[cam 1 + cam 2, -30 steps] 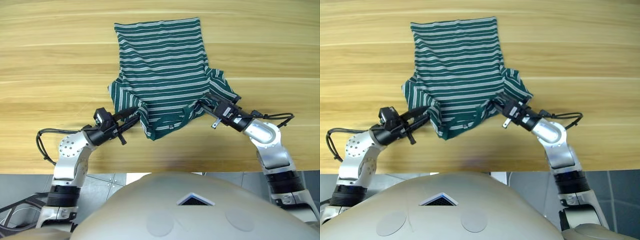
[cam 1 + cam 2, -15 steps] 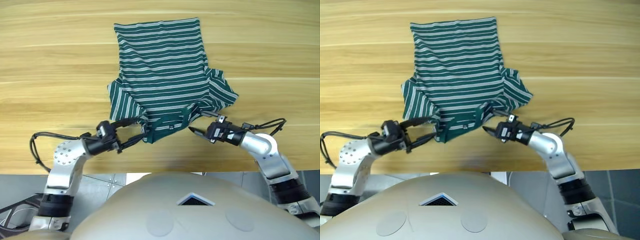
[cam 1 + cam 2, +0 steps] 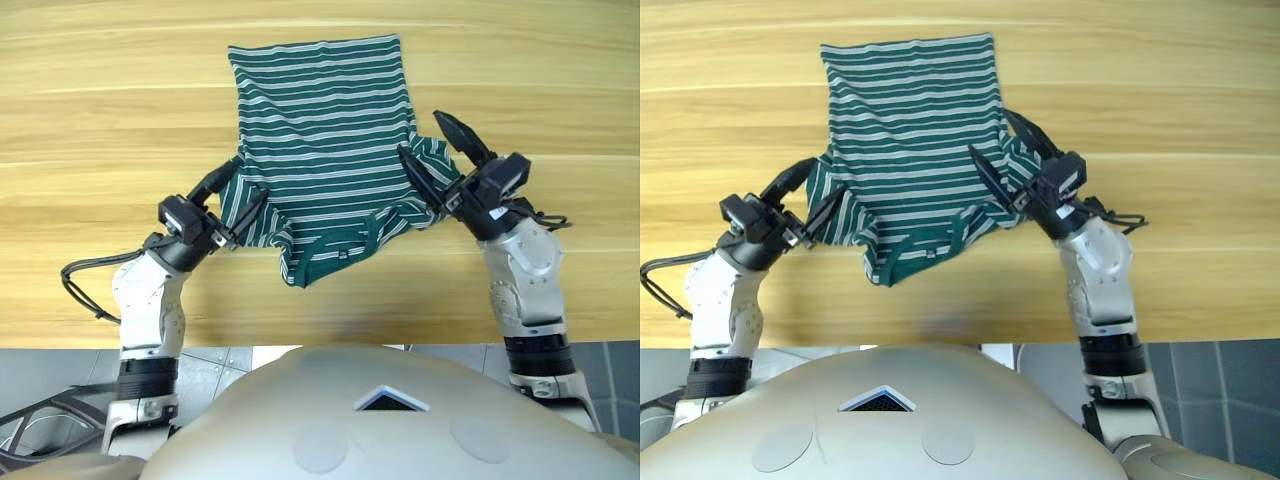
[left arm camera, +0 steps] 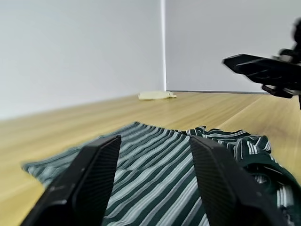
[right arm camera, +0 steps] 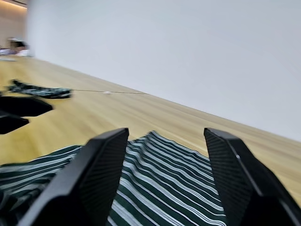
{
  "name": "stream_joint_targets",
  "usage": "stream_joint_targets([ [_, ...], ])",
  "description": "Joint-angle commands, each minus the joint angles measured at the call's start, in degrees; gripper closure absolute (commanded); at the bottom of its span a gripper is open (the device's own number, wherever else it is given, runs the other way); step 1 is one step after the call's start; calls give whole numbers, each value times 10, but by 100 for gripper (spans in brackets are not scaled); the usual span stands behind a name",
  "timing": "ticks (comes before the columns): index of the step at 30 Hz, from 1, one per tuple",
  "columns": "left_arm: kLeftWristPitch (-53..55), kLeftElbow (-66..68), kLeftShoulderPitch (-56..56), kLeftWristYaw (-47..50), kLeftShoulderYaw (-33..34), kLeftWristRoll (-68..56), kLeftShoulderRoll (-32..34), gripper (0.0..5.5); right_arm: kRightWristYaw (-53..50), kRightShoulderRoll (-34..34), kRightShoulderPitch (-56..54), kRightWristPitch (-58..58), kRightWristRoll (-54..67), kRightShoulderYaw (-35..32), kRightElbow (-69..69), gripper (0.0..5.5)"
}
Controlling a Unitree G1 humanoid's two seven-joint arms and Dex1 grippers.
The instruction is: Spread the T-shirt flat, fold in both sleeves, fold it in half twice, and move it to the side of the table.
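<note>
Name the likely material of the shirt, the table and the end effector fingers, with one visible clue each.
The shirt looks like soft knit cloth, perhaps cotton jersey: matt, wrinkled and bunched at the sleeves. The table looks like wood or wood-look laminate: pale streaked grain, slight sheen. The end effector fingers seem hard black plastic: matt, finely ribbed faces.

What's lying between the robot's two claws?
The striped T-shirt: its rumpled collar end lies between the open left gripper and the open right gripper, seen in both eye views.
</note>
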Motion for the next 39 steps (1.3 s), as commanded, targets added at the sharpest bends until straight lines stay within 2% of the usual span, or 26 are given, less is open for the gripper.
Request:
stream_joint_targets([
  [1, 7, 61, -53, 84, -2, 35, -56, 278, -66, 47, -44, 61, -16, -12, 49, 254],
  [5, -11, 76, -71, 199, 18, 130, -72, 278, -97, 41, -62, -29, -113, -23, 77, 254],
  [8, -20, 92, -79, 263, 7, 286, -9, 278, -132, 2, -84, -97, -205, -47, 115, 254],
  [10, -43, 69, -56, 228, -1, 291, 30, 278, -143, -17, -96, -120, -224, -66, 133, 254],
  [14, -70, 0, -1, 161, -1, 214, 81, 278, -160, -43, -116, -142, -245, -91, 169, 254],
  [18, -60, 3, 32, 117, -32, 225, 116, 278, -170, -57, -133, -153, -259, -100, 188, 254],
  [29, 14, 120, -40, 219, -65, 421, 151, 278, -151, -96, -130, -157, -305, -81, 196, 254],
  [34, 18, 100, 2, 219, -58, 436, 197, 278, -121, -145, -91, -152, -359, -54, 206, 254],
  [39, 37, 60, 66, 236, -10, 417, 221, 278, -107, -192, -63, -155, -427, -16, 234, 254],
])
